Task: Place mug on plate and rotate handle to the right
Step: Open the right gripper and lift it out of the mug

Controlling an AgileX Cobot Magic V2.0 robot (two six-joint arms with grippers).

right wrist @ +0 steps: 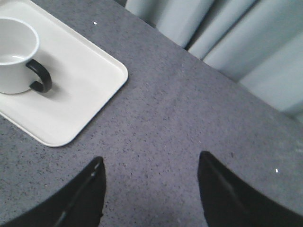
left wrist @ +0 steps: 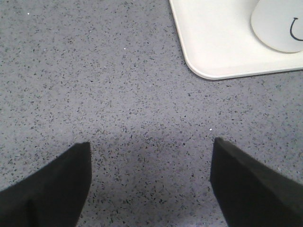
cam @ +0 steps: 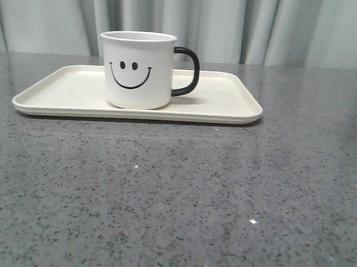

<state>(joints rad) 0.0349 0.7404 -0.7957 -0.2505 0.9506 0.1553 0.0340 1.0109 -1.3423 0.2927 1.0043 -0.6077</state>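
Pale grey curtains (cam: 244,23) hang behind the speckled grey counter (cam: 181,199). Toward its far edge, the plate (cam: 61,91) carries the upright mug (cam: 139,68), handle (cam: 189,71) pointing right. Left hand (left wrist: 150,182) and right hand (right wrist: 151,189) hover apart, empty.

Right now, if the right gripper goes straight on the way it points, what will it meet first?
Probably only the bare table. The right gripper is open and empty; the plate and mug lie aside, though depth is unclear.
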